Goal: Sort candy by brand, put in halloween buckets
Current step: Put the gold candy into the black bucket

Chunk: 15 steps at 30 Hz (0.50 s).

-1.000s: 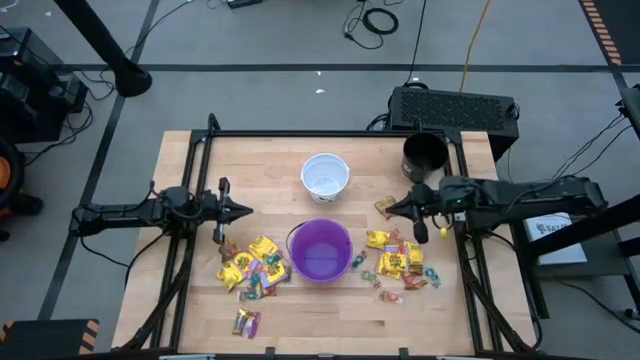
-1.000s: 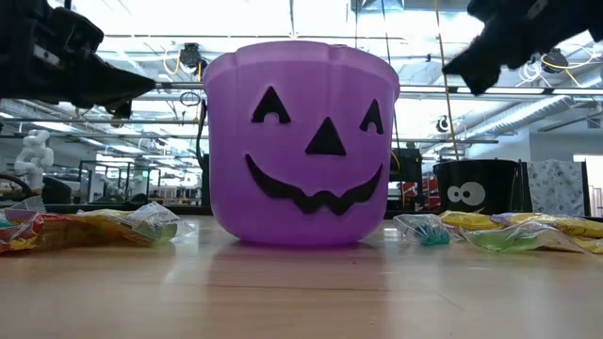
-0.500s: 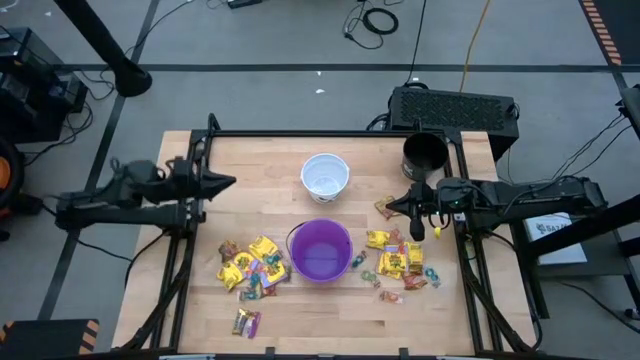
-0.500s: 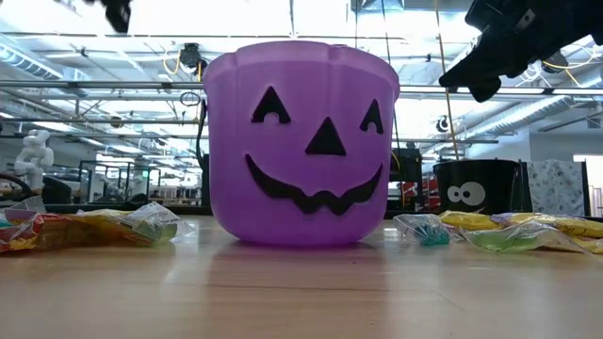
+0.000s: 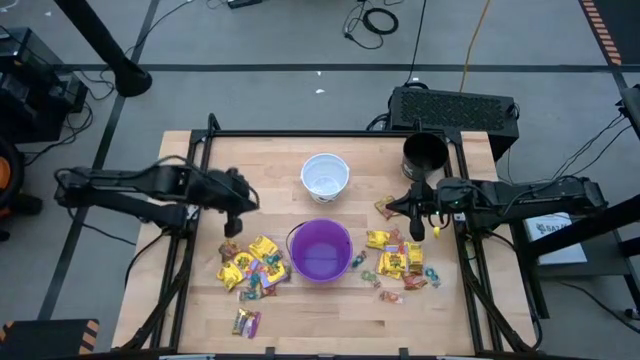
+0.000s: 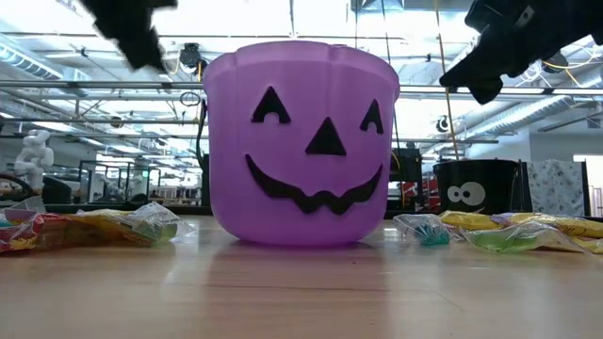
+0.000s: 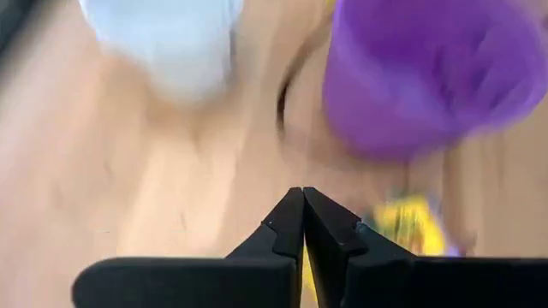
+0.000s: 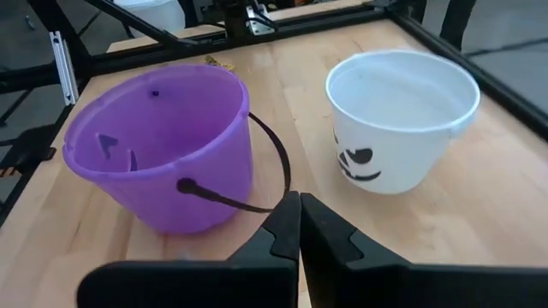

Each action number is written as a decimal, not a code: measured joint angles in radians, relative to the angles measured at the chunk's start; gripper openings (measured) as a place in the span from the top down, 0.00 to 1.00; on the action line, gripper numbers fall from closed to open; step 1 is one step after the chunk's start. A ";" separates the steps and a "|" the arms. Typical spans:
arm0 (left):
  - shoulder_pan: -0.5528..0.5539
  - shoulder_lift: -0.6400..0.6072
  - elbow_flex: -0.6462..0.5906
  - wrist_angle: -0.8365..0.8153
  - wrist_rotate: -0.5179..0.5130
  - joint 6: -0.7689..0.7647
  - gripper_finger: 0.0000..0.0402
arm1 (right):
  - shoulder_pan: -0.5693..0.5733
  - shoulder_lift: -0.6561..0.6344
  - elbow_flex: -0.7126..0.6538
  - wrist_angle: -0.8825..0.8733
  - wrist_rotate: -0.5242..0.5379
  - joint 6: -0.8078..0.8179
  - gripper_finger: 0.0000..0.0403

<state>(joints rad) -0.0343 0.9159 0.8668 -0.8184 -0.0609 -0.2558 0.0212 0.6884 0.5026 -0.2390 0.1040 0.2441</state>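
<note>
Three buckets stand on the wooden table: a purple one at the middle, a white one behind it and a black one at the far right. Candy lies in two heaps, left and right of the purple bucket, mostly yellow packets. My left gripper hangs shut and empty above the table, left of the purple bucket and the white bucket, tipped downward. My right gripper is shut and empty above the table, right of the white bucket.
A few more sweets lie near the front edge, and one brownish sweet lies under my right gripper's tip. Black frame rails run along the table's far, left and right sides. A black ridged box sits behind the far right corner.
My left gripper has drawn back toward the left edge, then swung out again toward the purple bucket. It has tipped from level to pointing downward and has stayed shut.
</note>
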 joint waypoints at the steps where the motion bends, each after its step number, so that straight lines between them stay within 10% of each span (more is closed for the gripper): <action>1: -0.016 0.005 -0.020 -0.035 -0.001 -0.049 0.96 | 0.000 0.000 0.000 -0.010 0.000 0.009 1.00; 15: -0.244 0.007 -0.093 -0.386 0.083 -0.784 0.93 | 0.000 0.046 0.000 -0.067 0.003 0.060 1.00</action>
<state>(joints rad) -0.2788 0.9226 0.7734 -1.2041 0.0220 -1.0395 0.0212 0.7343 0.5026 -0.3061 0.1066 0.3038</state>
